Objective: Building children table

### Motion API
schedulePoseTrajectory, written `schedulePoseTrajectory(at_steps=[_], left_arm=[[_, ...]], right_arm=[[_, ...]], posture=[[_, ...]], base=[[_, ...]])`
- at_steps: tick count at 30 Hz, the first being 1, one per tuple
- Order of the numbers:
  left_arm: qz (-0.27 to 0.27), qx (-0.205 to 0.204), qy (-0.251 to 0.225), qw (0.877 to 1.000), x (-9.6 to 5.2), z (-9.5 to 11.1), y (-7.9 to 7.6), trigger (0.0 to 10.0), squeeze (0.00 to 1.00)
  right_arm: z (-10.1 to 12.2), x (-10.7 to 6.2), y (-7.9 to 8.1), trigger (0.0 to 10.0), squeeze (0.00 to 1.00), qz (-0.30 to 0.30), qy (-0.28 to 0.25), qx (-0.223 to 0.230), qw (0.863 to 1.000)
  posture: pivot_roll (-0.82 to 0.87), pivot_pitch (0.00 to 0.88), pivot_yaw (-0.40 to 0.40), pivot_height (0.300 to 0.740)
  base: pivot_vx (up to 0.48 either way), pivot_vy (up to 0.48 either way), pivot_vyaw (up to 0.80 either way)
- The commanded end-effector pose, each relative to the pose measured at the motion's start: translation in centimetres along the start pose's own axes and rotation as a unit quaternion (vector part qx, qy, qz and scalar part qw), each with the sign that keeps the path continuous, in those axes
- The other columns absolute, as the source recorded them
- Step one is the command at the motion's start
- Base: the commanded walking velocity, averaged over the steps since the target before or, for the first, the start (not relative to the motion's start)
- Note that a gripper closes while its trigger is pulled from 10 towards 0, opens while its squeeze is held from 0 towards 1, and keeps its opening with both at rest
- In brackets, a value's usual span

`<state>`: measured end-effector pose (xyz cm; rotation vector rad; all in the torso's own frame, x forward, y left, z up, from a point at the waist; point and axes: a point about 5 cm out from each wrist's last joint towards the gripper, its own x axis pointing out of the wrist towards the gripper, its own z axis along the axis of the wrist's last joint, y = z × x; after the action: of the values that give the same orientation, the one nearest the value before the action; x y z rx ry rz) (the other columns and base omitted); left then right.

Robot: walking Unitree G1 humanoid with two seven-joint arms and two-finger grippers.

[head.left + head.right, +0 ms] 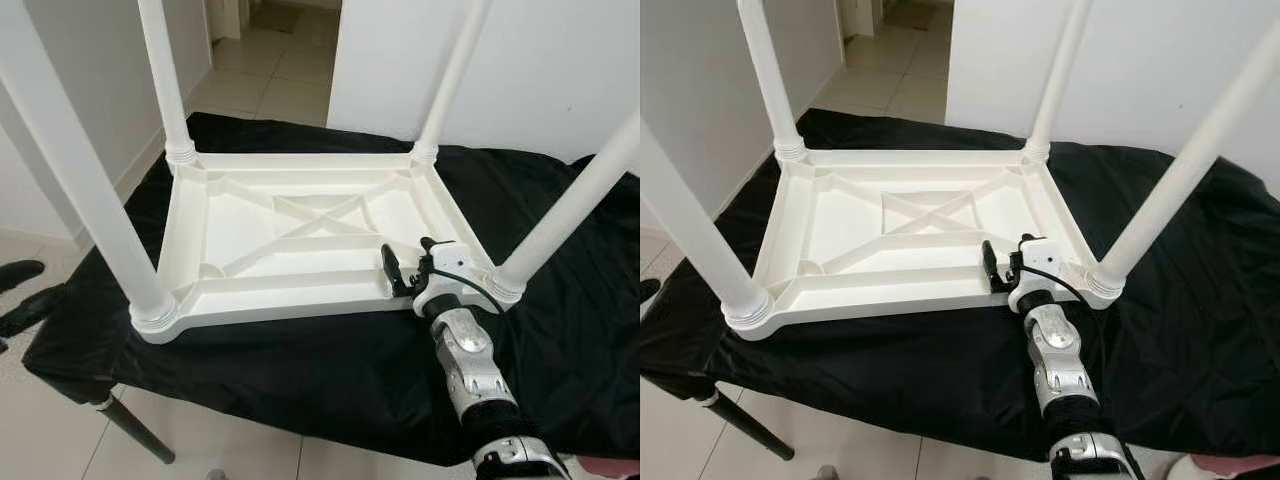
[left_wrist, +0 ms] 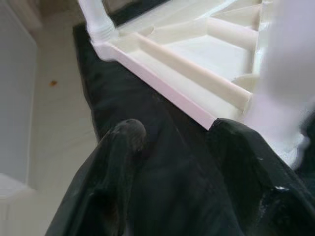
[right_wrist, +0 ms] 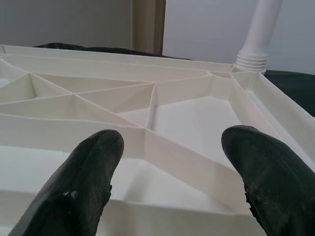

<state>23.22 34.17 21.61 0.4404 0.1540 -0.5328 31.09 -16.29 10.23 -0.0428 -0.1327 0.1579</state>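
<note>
Nearest the camera, the right arm [image 1: 470,365] reaches forward over the black cloth [image 1: 330,370] that drapes the worktop [image 1: 130,425], a dark leg of which shows under the cloth's near left corner. The right claw [image 1: 405,268] sits at the near rim of the children table [image 1: 290,235], close to its near right corner. In the right wrist view its two black fingers [image 3: 83,187] stand well apart with the white ribbed underside between and beyond them; they grip nothing.

The left claw [image 2: 182,187] shows in the left wrist view, hovering over the black cloth just beside a short edge of the children table, with one leg close by on one side, blurred, and another leg farther along that edge. Its fingers [image 2: 115,172] are spread wide and hold nothing.

The children table lies upside down in the middle of the cloth, its top flat against it and its underside facing up, crossed by raised ribs that form an X at the centre. Four white legs stand upright from its corners: the near left leg [image 1: 85,190], the near right leg [image 1: 570,205], the far left leg [image 1: 165,75] and the far right leg [image 1: 450,75].

Beyond the children table, a white wall [image 1: 540,60] rises on the right, and a tiled floor [image 1: 265,75] runs away on the left.
</note>
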Motion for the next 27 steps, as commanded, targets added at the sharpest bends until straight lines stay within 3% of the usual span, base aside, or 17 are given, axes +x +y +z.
schedulePoseTrajectory(at_steps=[1,7,9,16,19,21,27], left_arm=[[0.017,0.021,0.018,0.999,0.4,-0.1,0.6,10.0,0.00],[0.046,0.071,0.010,0.996,3.0,0.6,2.2,10.0,0.00],[0.057,0.082,-0.010,0.995,4.8,1.5,2.7,10.0,0.00],[0.052,0.079,-0.063,0.993,7.6,3.4,2.8,10.0,0.00],[0.047,0.071,-0.095,0.992,9.6,4.6,2.9,10.0,0.00],[0.047,0.071,-0.095,0.992,9.6,4.6,2.9,10.0,0.00],[0.014,0.062,-0.128,0.990,12.0,5.6,2.3,10.0,0.00]], right_arm=[[0.0,-0.2,0.1,10.0,0.00,0.004,-0.001,-0.004,1.000],[0.2,-0.9,-0.1,10.0,0.00,-0.006,-0.001,-0.007,1.000],[0.7,-1.5,-0.1,10.0,0.00,-0.022,-0.008,-0.011,1.000],[1.1,-2.7,0.1,10.0,0.00,-0.057,-0.013,-0.029,0.998],[1.3,-3.8,0.0,10.0,0.00,-0.095,-0.012,-0.035,0.995],[1.3,-3.8,0.0,10.0,0.00,-0.095,-0.012,-0.035,0.995],[1.4,-6.2,-0.5,10.0,0.00,-0.176,0.000,-0.027,0.984]], posture=[[0.11,0.000,-0.024,0.740],[0.07,0.000,-0.026,0.740],[0.06,0.000,-0.025,0.740],[0.05,0.000,-0.025,0.740],[0.01,0.000,-0.013,0.740],[0.01,0.000,-0.013,0.740],[-0.02,0.000,-0.005,0.740]], base=[[0.000,0.000,0.00],[0.000,0.000,0.00],[0.000,0.000,0.00],[0.000,0.000,0.00],[0.000,0.000,0.00],[0.000,0.000,0.00],[0.000,0.000,0.00]])
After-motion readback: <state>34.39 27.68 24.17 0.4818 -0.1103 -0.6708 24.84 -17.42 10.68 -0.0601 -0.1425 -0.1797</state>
